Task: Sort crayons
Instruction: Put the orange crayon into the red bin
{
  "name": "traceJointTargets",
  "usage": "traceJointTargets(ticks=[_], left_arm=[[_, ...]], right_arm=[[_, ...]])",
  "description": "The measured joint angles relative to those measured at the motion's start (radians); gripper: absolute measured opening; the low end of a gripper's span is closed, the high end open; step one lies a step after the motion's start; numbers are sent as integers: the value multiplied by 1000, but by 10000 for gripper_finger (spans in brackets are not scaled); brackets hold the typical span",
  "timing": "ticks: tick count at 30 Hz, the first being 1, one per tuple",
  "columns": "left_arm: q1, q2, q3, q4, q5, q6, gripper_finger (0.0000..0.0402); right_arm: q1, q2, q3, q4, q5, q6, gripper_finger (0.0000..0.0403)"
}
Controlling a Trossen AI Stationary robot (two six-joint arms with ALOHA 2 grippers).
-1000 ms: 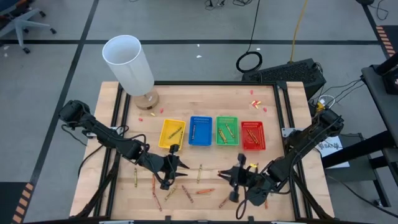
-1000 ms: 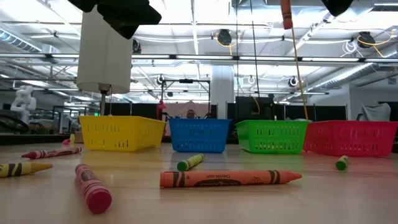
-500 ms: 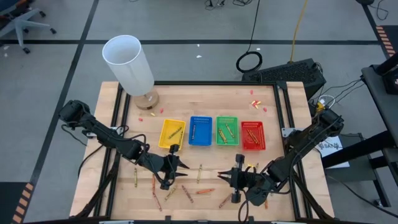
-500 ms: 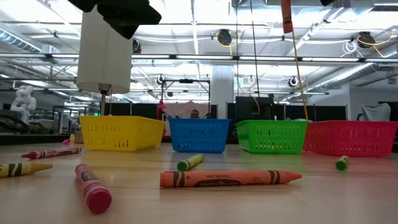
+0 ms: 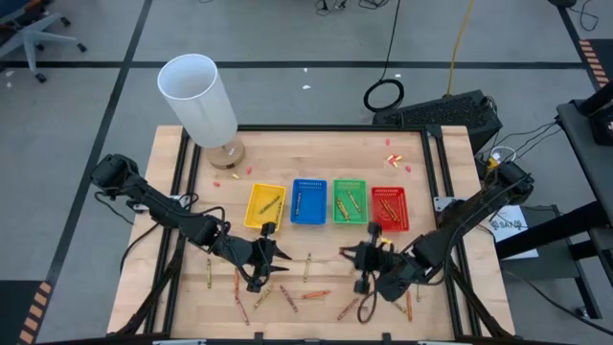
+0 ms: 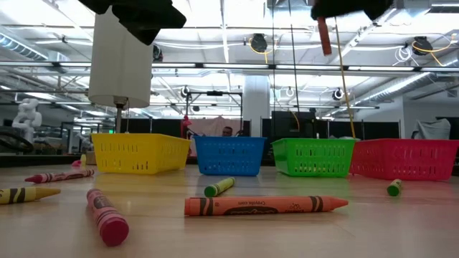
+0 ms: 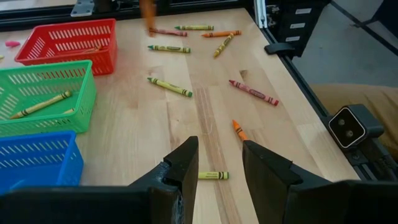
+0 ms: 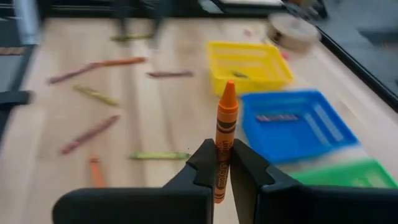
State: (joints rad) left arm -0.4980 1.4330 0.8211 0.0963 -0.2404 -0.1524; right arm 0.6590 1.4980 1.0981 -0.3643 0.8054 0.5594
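Since the earlier frames the right arm has swung inward twd the trays; left arm hasn't budged.

High view: right gripper (image 5: 369, 257) now sits just below the gap btwn green tray (image 5: 349, 201) and red tray (image 5: 389, 208), jaws closed on an orange crayon (too small to make out here). Left gripper (image 5: 271, 257) waits below the yellow tray (image 5: 264, 205), jaws partly apart, nothing in them. Loose crayons (image 5: 308, 266) scattered over the near part of the table (image 5: 316, 153), btwn and below the two arms; a few already in the trays. Blue tray (image 5: 308, 200) sits btwn yellow and green. White lamp (image 5: 197, 100) at far left corner.

Low view: held orange crayon (image 6: 325, 35) hangs high, upright w/ a slight tilt, well above the table. Another orange one (image 6: 265, 206) lies flat up front.

Left wrist view: left fingers (image 7: 181, 168) apart, empty; short yellow-green crayon (image 7: 213, 175) on the wood just ahead.

Right wrist view: right fingers (image 8: 204, 161) pinch the orange crayon (image 8: 224, 138) low on its wrapped shaft, tip pointing away from the wrist.

Handling, my read: crayons are light, stiff, but wax snaps under a hard squeeze and they roll; paper wrap gives grip. Best taken mid-shaft, across the length.
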Motion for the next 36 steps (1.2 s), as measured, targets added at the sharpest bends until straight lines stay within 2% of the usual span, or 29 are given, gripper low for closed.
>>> traceJointTargets(ticks=[5,8,10,13,20,24,30,36], left_arm=[[0,0,0,0,0,1,125],[0,0,0,0,0,0,125],[0,0,0,0,0,0,125],[-3,0,0,-1,0,0,125],[-3,0,0,-1,0,1,125],[-3,0,0,-1,0,1,125],[-3,0,0,-2,0,1,125],[-3,0,0,-2,0,0,125]], right_arm=[[-71,-86,0,-205,-26,215,13],[-114,-127,0,-323,-47,268,13],[-139,-149,0,-397,-24,297,13],[-175,-174,0,-507,11,376,13],[-244,-200,-1,-752,-24,646,13],[-249,-189,-42,-747,3,734,13],[-250,-190,-132,-696,-83,850,13],[-259,-190,-218,-702,-107,966,13]])
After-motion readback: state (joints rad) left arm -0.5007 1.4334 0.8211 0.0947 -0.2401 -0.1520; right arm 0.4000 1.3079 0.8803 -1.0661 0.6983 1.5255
